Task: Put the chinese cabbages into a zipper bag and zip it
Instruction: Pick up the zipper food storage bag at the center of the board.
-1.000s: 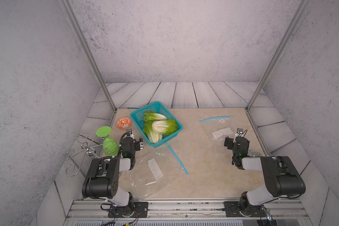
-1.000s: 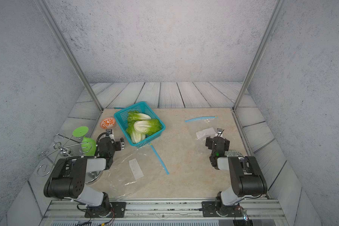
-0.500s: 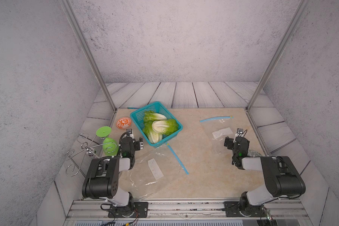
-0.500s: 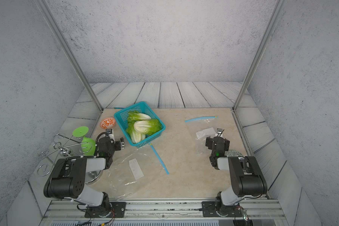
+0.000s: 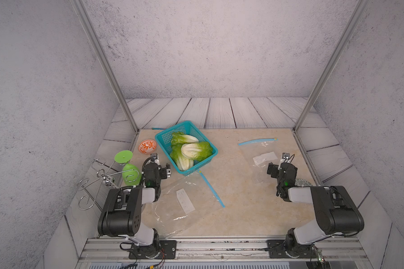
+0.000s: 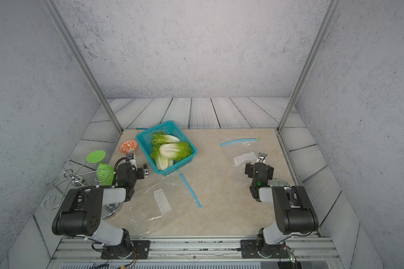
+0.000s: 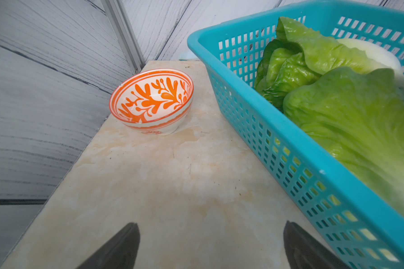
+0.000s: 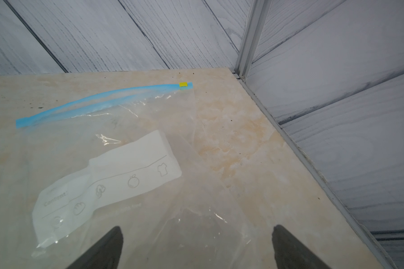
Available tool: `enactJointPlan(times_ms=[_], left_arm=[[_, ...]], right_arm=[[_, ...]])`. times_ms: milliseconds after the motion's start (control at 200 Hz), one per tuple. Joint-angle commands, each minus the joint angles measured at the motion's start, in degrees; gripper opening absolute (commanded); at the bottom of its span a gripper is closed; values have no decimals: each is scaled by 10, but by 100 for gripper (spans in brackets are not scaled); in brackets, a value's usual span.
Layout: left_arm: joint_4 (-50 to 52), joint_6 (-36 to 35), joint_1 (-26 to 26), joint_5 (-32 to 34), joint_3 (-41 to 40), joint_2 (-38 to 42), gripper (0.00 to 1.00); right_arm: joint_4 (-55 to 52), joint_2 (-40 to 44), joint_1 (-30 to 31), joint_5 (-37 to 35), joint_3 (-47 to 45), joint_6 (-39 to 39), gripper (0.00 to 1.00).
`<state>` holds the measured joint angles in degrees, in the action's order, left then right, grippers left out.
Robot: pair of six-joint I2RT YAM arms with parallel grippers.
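Note:
Three chinese cabbages (image 5: 196,150) (image 6: 176,150) (image 7: 350,116), white ribbed with green leaves, lie piled in a teal basket (image 5: 157,137) (image 6: 138,137) (image 7: 266,111) at the back left. One clear zipper bag (image 5: 173,209) (image 6: 149,209) with a blue zip strip (image 5: 211,188) lies flat just in front of the basket. Another zipper bag (image 5: 264,158) (image 6: 243,158) (image 8: 107,177) lies at the right. My left gripper (image 5: 159,170) (image 6: 138,171) (image 7: 209,227) is open and empty over bare table beside the basket. Over the right bag's near part, my right gripper (image 5: 280,167) (image 6: 259,168) (image 8: 196,229) is open and empty.
An orange-patterned bowl (image 5: 147,146) (image 7: 152,100) sits left of the basket. A green goblet (image 5: 128,172) and a wire rack (image 5: 98,181) stand on the table's left edge. A patterned cup (image 5: 302,182) shows beside the right arm. Frame posts (image 5: 126,111) stand at the back corners.

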<state>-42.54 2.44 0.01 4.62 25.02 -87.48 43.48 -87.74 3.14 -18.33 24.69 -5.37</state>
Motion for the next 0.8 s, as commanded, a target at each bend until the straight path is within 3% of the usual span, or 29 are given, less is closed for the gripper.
enactJointPlan(times_ms=[0, 100, 205, 350, 475, 550, 671, 731, 796], left_arm=[[-2, -7, 6, -8, 9, 1, 99], [-21, -11, -2, 25, -9, 38, 99], [99, 21, -13, 72, 8, 110, 99], [191, 74, -33, 114, 23, 163, 99], [271, 79, -67, 167, 41, 225, 99], [292, 105, -71, 173, 47, 254, 98], [382, 185, -71, 143, 91, 277, 99], [450, 235, -72, 100, 123, 280, 98], [505, 249, -71, 34, 145, 287, 98]], right_arm=[[0, 3, -2, 2, 5, -4, 99], [-51, 25, 2, 2, 26, 4, 99], [-238, 70, 16, -27, 111, -4, 99], [-372, 121, 18, -10, 162, -101, 99], [-525, 158, 27, 2, 222, -185, 99], [-599, 174, 28, 39, 259, -241, 99], [-637, 176, 17, 98, 263, -393, 99], [-597, 170, -3, 244, 253, -382, 100], [-624, 172, 4, 265, 270, -363, 96]])
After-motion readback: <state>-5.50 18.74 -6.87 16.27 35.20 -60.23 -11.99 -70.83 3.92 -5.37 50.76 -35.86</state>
